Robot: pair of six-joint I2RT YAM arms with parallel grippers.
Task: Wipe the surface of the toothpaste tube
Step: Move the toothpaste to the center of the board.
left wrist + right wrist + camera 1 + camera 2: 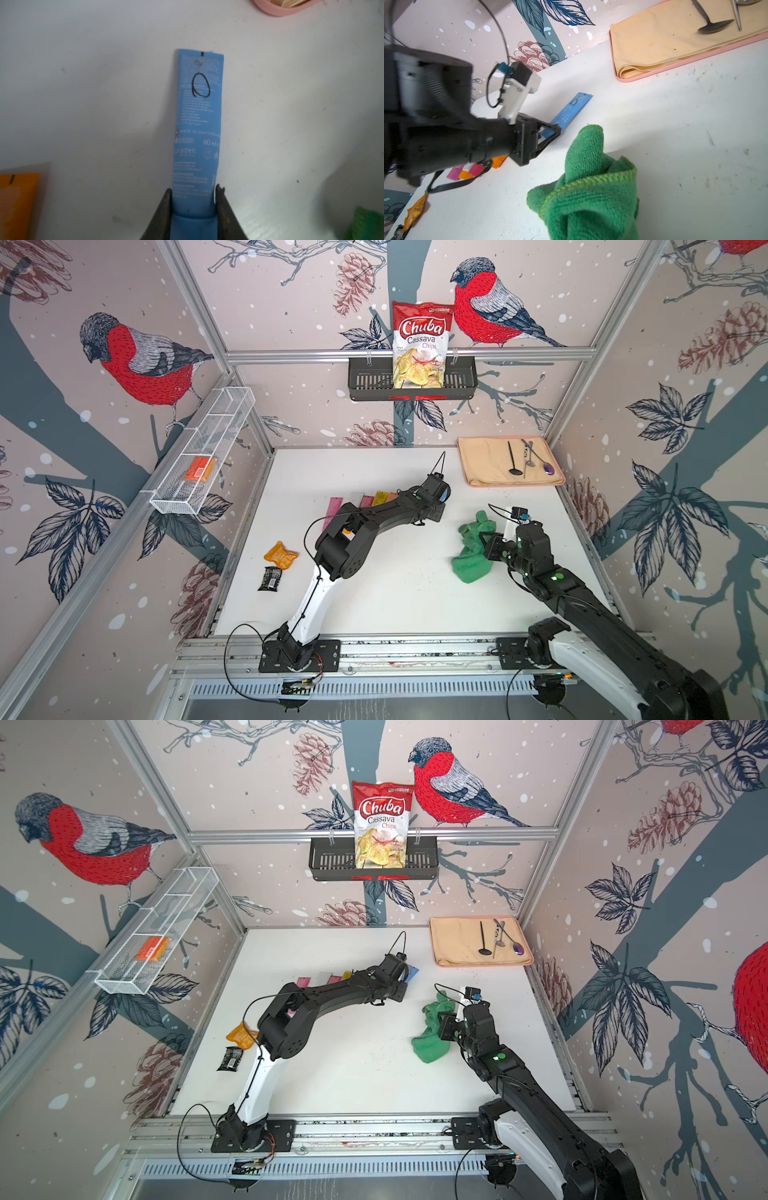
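Note:
The toothpaste tube is blue with white print and a black pen loop near its flat end. My left gripper is shut on its cap end, one finger on each side. In both top views the tube juts out from under the left wrist at mid-table. The right wrist view shows the tube low over the white table, pointing at the back wall. My right gripper is shut on a bunched green cloth, to the right of the tube and apart from it. The cloth hides its fingers.
A pink tray with a beige towel and cutlery sits at the back right. Coloured tubes lie in a row behind the left arm. An orange wrapper and a black packet lie at the left.

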